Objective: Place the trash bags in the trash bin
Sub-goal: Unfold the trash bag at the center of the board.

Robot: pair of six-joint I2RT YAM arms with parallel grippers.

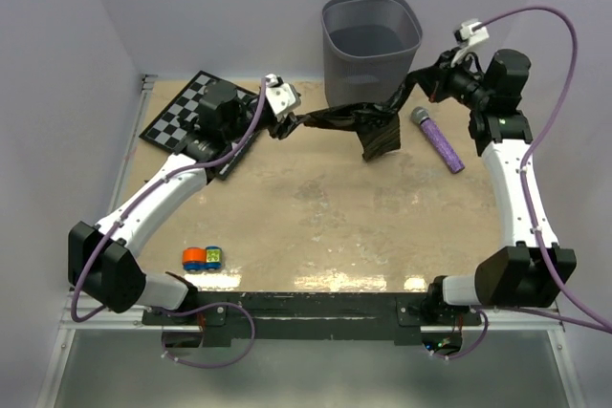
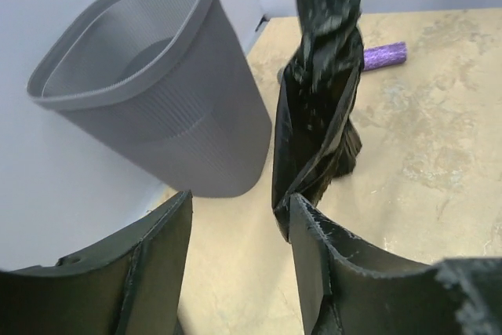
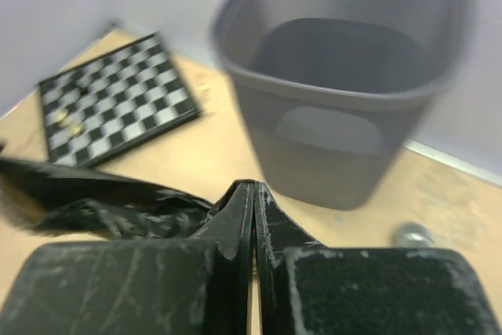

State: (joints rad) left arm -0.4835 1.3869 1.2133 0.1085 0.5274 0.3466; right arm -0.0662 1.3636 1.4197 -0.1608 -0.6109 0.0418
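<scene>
From above you see one trash bag (image 1: 349,121) strung in front of the one trash bin (image 1: 373,69), its ends hard to make out. Left wrist: your left tool (image 2: 239,213) gapes, with the bag brushing one finger (image 2: 314,272). Right wrist, blurred: your right tool (image 3: 253,194) pinches the bag.

Soft, even light is cast from above. Glare is seen at the near edge of the table (image 1: 325,282). The bin (image 3: 345,76) is blurred in the right wrist view.

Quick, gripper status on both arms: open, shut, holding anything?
Left gripper: open, the trash bag against one finger, not clamped.
Right gripper: shut on the trash bag.
</scene>
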